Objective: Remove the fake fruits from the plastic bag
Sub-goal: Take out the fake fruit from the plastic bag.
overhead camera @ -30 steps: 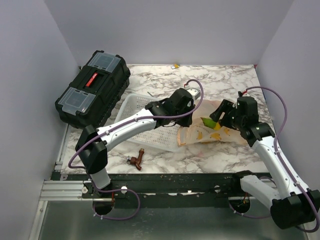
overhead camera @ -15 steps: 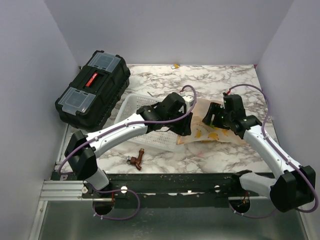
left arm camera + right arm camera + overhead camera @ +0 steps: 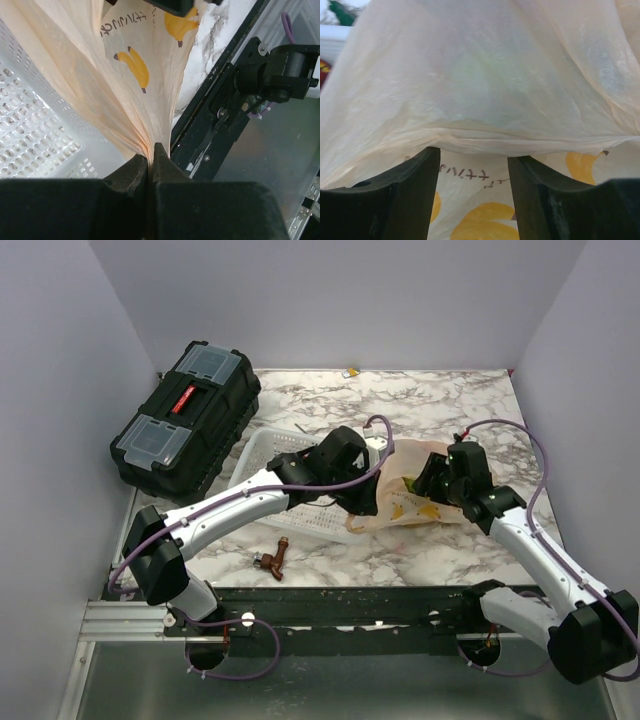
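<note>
The pale peach plastic bag (image 3: 440,510) with yellow banana prints lies right of centre, against the basket. My left gripper (image 3: 151,156) is shut on a bunched corner of the bag (image 3: 125,75); from above, that gripper (image 3: 362,502) is at the bag's near left end. My right gripper (image 3: 474,150) is open at the bag, a fold of film (image 3: 485,90) draped over its fingertips and printed film showing between them. A pale green fruit (image 3: 470,75) shows through the film just beyond the tips. From above, a green fruit (image 3: 408,483) sits beside my right gripper (image 3: 425,483).
A white perforated basket (image 3: 285,480) lies left of the bag, under my left arm. A black toolbox (image 3: 187,418) stands at the back left. A small brown tap-shaped object (image 3: 272,560) lies near the front edge. Grey walls close in the table.
My left gripper opened, moved down towards the near edge and shut again on the bag's corner. My right gripper moved down at the bag and its jaws narrowed.
</note>
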`<state>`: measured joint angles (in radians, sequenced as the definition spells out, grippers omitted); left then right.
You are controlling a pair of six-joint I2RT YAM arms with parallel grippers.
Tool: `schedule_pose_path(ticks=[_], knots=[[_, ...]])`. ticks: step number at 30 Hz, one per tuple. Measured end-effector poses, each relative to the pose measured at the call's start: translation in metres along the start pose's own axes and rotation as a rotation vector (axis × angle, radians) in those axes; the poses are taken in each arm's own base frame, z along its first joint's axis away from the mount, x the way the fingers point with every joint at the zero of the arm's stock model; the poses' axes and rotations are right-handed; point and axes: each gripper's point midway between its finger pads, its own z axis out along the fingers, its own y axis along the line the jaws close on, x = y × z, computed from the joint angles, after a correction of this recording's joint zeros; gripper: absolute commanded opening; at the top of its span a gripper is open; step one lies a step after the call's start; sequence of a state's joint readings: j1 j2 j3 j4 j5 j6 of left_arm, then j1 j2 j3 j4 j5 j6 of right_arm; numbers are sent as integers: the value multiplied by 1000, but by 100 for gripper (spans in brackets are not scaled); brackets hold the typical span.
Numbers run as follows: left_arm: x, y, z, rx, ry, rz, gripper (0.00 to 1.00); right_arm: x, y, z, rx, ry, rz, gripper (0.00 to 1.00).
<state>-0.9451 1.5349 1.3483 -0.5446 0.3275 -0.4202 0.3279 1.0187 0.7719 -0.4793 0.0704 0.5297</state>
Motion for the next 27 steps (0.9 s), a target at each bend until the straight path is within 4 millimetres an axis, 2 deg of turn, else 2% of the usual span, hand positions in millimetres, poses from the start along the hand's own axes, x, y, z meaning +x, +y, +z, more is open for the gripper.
schedule_pose_path(ticks=[6, 10, 14, 16, 18, 20, 27], knots=[[6, -7, 2, 13, 16, 44, 3, 6, -23, 17, 112, -46, 92, 83], [9, -12, 3, 21, 22, 68, 3, -3, -23, 25, 120, -93, 118, 84], [10, -13, 3, 22, 23, 75, 3, -2, -23, 39, 132, -86, 121, 83], [10, -13, 3, 22, 23, 76, 3, -1, -22, 46, 130, -83, 117, 80], [10, -13, 3, 22, 23, 77, 3, -1, -21, 52, 130, -81, 112, 70], [10, -13, 4, 21, 24, 75, 2, 1, -21, 55, 131, -72, 103, 68], [21, -7, 2, -15, 61, 64, 2, -4, -20, 46, 119, -90, 87, 47]])
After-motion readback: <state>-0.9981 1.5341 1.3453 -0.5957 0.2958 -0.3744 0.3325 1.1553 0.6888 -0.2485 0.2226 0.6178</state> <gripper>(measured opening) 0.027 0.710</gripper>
